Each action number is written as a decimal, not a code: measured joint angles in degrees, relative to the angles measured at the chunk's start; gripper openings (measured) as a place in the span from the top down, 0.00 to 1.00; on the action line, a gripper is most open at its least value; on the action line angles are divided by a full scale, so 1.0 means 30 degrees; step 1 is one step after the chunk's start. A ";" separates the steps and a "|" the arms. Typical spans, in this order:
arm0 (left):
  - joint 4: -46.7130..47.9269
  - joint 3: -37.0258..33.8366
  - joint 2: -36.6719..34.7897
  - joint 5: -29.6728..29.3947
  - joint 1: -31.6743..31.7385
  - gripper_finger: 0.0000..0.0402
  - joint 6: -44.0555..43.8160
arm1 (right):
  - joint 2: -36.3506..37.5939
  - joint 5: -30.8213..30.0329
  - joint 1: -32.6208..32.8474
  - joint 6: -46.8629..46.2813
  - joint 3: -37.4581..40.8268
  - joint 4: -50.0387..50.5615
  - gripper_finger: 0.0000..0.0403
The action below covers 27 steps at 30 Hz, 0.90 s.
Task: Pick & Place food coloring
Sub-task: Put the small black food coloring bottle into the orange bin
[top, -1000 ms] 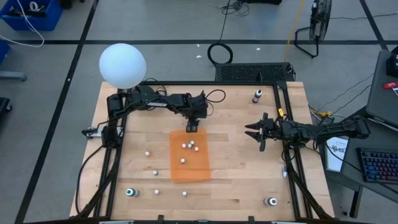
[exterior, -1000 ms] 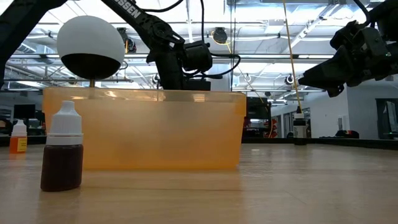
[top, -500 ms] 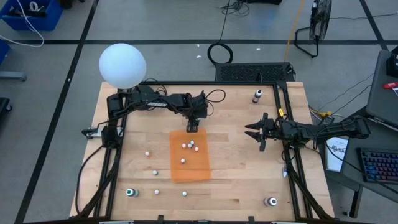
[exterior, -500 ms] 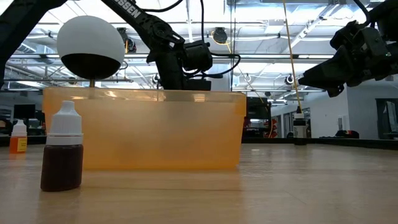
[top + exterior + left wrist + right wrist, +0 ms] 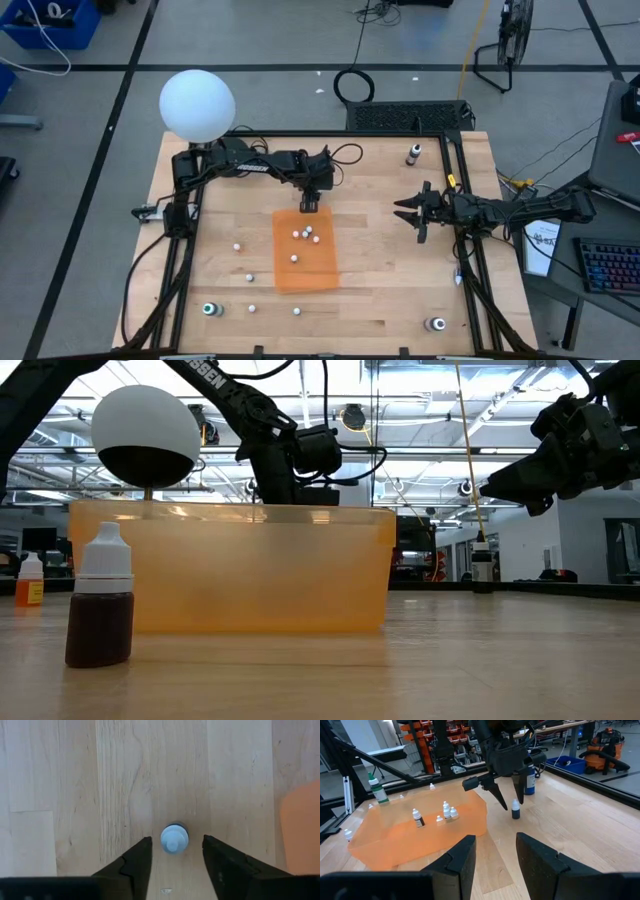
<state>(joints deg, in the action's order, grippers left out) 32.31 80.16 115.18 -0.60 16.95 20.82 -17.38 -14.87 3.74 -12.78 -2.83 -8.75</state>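
A small food coloring bottle (image 5: 174, 839) with a pale blue top stands upright on the wood just beyond the far edge of the orange tray (image 5: 305, 272). My left gripper (image 5: 176, 840) hangs over it, open, one finger on each side with a gap to both; the right wrist view shows this bottle (image 5: 515, 810) under those fingers. Several more bottles stand inside the tray (image 5: 446, 811). Others stand on the table near it (image 5: 236, 245), among them a brown one (image 5: 100, 610). My right gripper (image 5: 408, 212) is open and hovers over the table's right half.
A large white globe (image 5: 197, 104) stands at the far left corner. Bigger bottles stand at the far right (image 5: 413, 154), near right (image 5: 435, 323) and near left (image 5: 209, 309). A black frame (image 5: 470, 270) runs along the table's sides. Bare wood lies between the tray and my right gripper.
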 joint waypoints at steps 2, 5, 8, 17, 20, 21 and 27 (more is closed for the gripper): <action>-0.0004 0.0000 0.0000 0.0007 0.0000 0.64 0.0000 | -0.0003 0.0000 0.0001 0.0000 0.0000 0.0000 0.68; -0.0004 0.0000 0.0000 0.0007 0.0000 0.73 0.0000 | -0.0003 0.0001 0.0004 0.0000 0.0000 0.0000 0.68; -0.0004 0.0000 -0.0011 0.0022 0.0000 0.80 0.0000 | -0.0003 0.0000 0.0004 0.0000 0.0000 0.0000 0.68; 0.0011 0.0004 -0.0015 0.0022 0.0000 0.90 -0.0007 | -0.0003 0.0000 0.0004 0.0000 0.0000 0.0000 0.68; 0.0007 0.0003 -0.0015 0.0022 0.0000 0.90 -0.0007 | -0.0001 0.0000 -0.0001 0.0000 0.0000 0.0000 0.68; 0.0011 0.0006 -0.0015 0.0022 0.0000 0.90 -0.0007 | -0.0003 0.0001 -0.0003 0.0000 0.0000 0.0001 0.68; -0.0080 0.0003 -0.0015 0.0083 0.0000 0.90 -0.0056 | -0.0003 0.0007 0.0004 0.0000 0.0000 0.0000 0.68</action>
<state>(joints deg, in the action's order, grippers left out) 32.07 80.17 115.13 -0.35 16.95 20.65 -17.39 -14.85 3.75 -12.78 -2.83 -8.75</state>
